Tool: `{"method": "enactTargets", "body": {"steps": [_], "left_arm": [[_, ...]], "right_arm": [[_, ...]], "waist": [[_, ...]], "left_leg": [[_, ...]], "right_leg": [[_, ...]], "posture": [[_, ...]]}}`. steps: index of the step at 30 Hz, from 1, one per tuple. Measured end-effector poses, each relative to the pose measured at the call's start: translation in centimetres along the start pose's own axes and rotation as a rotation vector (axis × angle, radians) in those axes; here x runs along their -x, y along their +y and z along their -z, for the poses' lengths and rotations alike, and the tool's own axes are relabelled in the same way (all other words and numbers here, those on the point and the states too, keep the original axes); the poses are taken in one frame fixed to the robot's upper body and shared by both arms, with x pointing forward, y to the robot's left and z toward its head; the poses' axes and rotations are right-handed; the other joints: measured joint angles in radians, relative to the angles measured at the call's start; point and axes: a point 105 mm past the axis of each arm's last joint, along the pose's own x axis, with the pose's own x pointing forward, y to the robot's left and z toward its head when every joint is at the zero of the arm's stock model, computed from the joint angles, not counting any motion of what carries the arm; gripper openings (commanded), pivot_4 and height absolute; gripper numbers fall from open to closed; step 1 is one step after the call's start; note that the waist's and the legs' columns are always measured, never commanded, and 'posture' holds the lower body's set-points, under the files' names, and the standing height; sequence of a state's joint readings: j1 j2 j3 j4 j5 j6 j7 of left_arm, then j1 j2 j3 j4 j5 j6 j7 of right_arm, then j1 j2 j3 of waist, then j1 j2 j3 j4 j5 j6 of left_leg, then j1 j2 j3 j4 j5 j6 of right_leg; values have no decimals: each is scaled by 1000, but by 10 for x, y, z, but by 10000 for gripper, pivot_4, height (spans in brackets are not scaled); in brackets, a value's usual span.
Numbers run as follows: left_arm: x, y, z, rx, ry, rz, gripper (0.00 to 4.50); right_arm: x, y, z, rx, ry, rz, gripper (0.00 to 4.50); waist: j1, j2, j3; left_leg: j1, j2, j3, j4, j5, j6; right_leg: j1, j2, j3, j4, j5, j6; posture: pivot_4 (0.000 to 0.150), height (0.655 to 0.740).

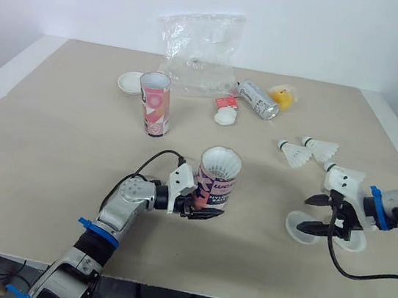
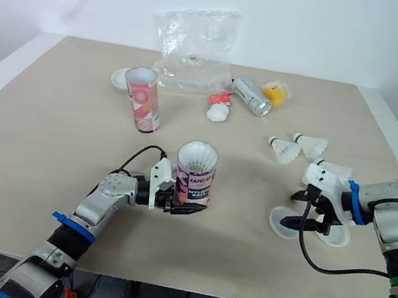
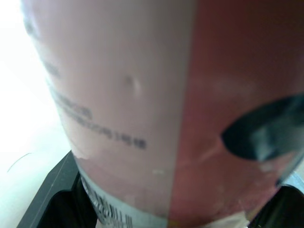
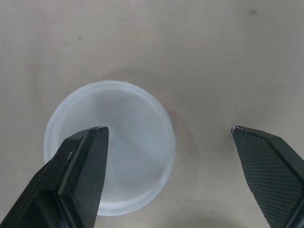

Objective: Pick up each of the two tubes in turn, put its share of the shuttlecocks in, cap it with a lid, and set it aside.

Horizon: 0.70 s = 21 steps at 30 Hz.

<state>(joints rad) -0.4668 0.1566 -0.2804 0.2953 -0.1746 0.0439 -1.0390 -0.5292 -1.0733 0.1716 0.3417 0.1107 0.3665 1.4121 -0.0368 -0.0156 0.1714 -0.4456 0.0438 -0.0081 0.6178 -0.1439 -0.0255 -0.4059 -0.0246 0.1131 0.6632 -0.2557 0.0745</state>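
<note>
A wide beige bench (image 1: 52, 136) fills the room's foreground, edged in white on both sides. Behind it rises a plain white wall (image 1: 335, 27) (evenly lit, no windows visible).

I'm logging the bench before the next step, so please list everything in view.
table: one, beige, under everything.
plastic bag: one, clear, far middle.
can: one, silver, lying just right of the bag.
yellow object: one, beside the can.
standing tube: one, pink and white, open, upright, left of the bag.
held tube: one, pink and white, near middle, white feathers at its mouth.
loose shuttlecocks: three, white; all together at right.
lids: three, it seems, whitish; one behind the standing tube, two by the right claw.
left claw: black, shut on the held tube.
right claw: black, open above a lid.
</note>
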Motion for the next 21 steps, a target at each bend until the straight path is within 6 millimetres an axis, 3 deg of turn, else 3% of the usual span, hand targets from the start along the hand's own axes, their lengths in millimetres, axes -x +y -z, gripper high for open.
{"method": "enactTargets", "body": {"steps": [2, 7, 8, 21], "left_arm": [[0, 0, 0, -1, 1, 0, 33469], [0, 0, 0, -3, 4, -1, 33469], [0, 0, 0, -4, 5, -2, 33469], [1, 2, 1, -7, 19, 5, 33469]], "right_arm": [[0, -2, 1, 8, 6, 5, 25929], [0, -2, 2, 28, 19, -3, 2621], [0, -2, 2, 32, 18, -11, 610], [-1, 9, -6, 59, -21, -55, 610]], "waist": [[0, 0, 0], [0, 0, 0], [0, 0, 0], [-2, 1, 0]], "left_leg": [[0, 0, 0, 0, 0, 0], [0, 0, 0, 0, 0, 0], [0, 0, 0, 0, 0, 0], [2, 0, 0, 0, 0, 0]], "right_leg": [[0, 0, 0, 0, 0, 0], [0, 0, 0, 0, 0, 0], [0, 0, 0, 0, 0, 0], [2, 0, 0, 0, 0, 0]], "posture": [[1500, 7400], [1500, 7400], [1500, 7400], [1500, 7400]]}}
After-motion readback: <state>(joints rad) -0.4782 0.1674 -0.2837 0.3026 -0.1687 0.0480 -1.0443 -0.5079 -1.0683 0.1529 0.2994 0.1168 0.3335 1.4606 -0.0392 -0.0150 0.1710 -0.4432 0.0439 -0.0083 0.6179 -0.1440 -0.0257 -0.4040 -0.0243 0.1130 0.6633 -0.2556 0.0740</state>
